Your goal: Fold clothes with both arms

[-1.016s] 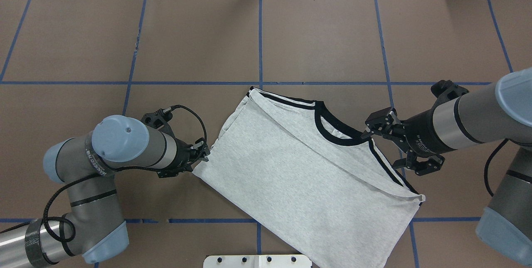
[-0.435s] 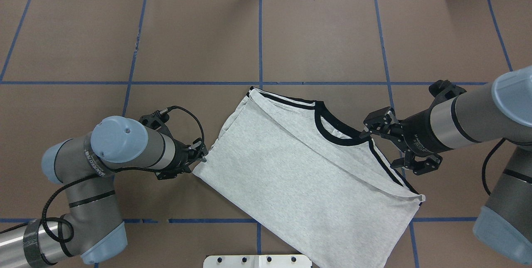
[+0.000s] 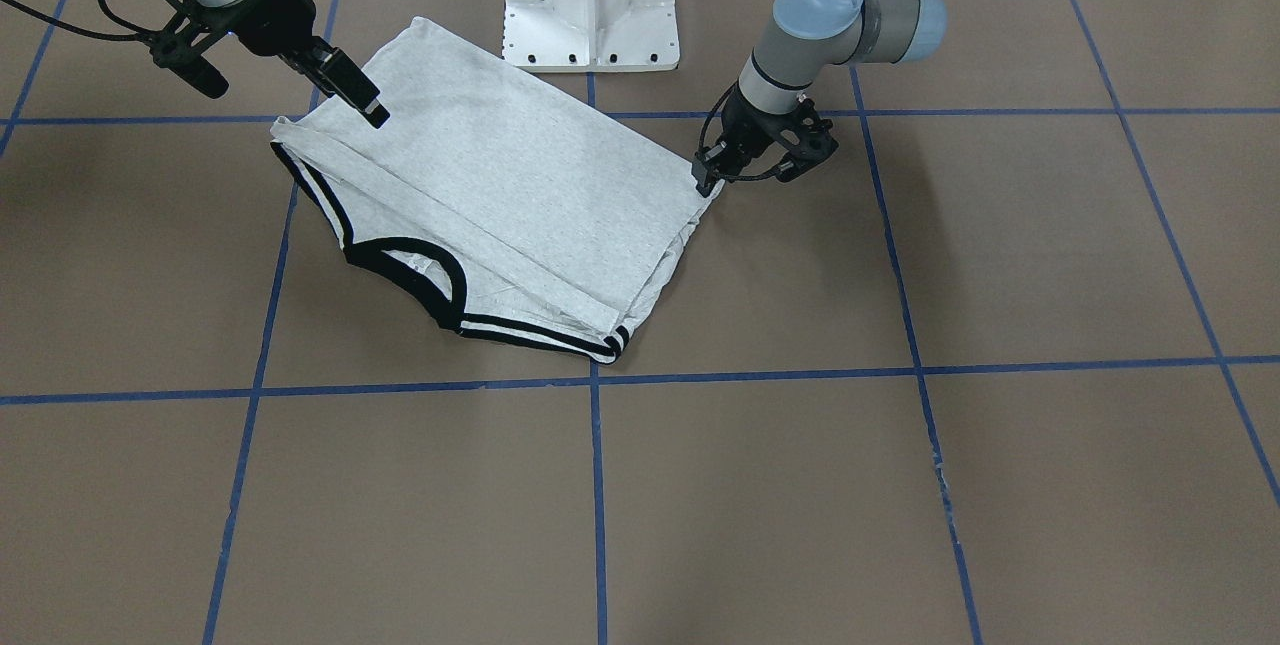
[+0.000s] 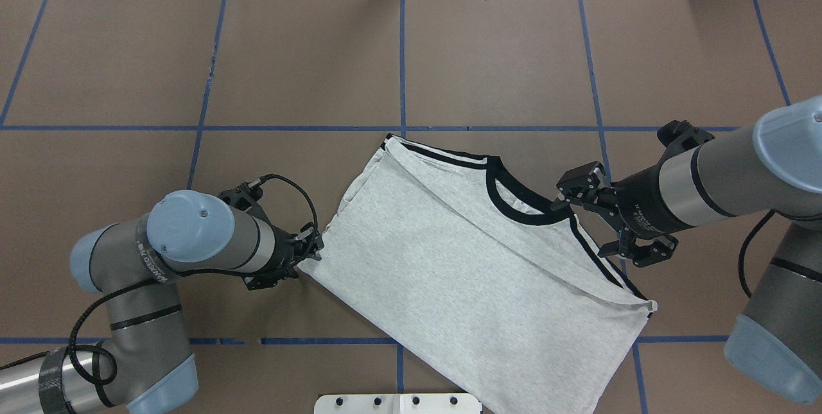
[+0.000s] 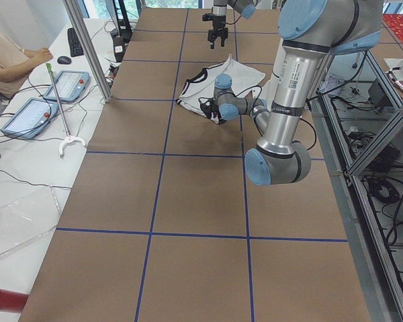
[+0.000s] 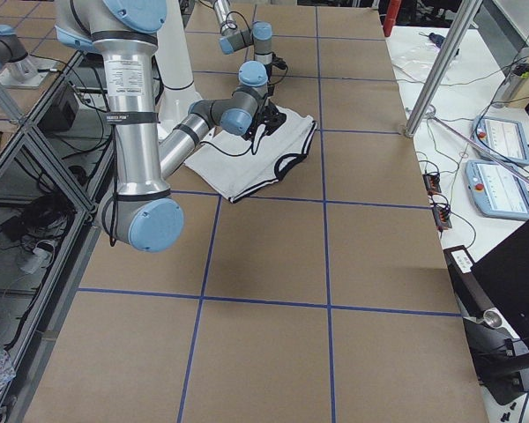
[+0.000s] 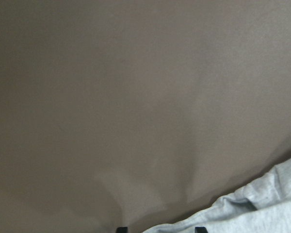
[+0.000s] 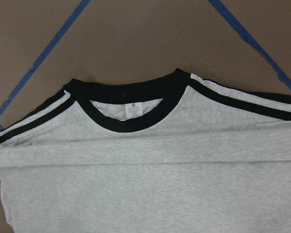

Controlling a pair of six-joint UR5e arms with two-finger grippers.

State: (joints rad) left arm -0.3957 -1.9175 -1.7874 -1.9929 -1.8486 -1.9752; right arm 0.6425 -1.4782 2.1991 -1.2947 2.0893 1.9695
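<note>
The grey T-shirt point(image 4: 462, 260) lies flat on the table with its sides folded in and its black collar point(image 4: 514, 202) up; no print shows. It also shows in the front view point(image 3: 500, 185) and the right wrist view point(image 8: 145, 184). My left gripper point(image 4: 311, 250) is low at the shirt's left hem corner. In the left wrist view its fingertips stand apart, with the cloth edge point(image 7: 262, 204) between them. My right gripper point(image 4: 581, 228) is wide open above the striped shoulder beside the collar, holding nothing. It also shows in the front view point(image 3: 295, 103).
The white pedestal point(image 3: 590, 5) stands at the robot's edge, just behind the shirt's hem. The brown table cover point(image 4: 514, 48) has blue tape lines. An operator's table with tablets point(image 5: 27, 111) lies beyond the far edge.
The left gripper has shifted slightly toward the robot's edge at the shirt's corner. The right gripper has edged a little to the left and away. The shirt has not moved.
</note>
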